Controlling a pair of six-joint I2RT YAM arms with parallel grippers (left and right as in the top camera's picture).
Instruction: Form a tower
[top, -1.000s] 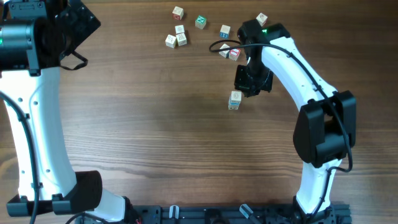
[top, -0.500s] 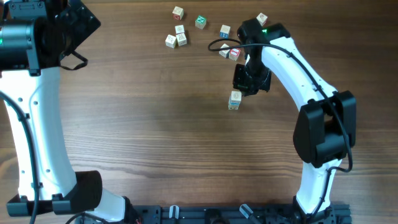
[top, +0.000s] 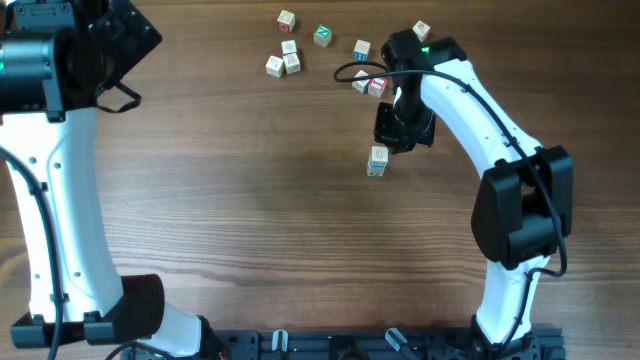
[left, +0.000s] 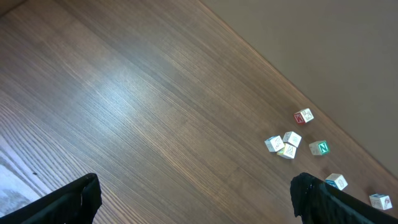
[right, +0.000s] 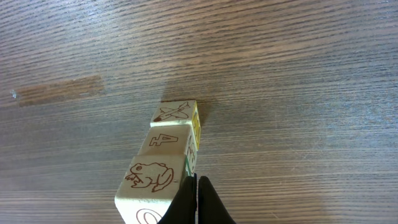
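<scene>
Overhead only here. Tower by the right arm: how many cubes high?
Observer: The right wrist view shows the tower with three cubes; the nearest one is cut off by the frame.
Operator: Pictures on the sides?
Observer: From the table up: plane, 4, frog.
Operator: Right pincer?
Observer: The right pincer is shut with nothing between its fingers, tips beside the frog face. I cannot tell whether they touch it.

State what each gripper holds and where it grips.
Nothing. The left gripper is open; the right gripper is shut empty beside the tower.
</scene>
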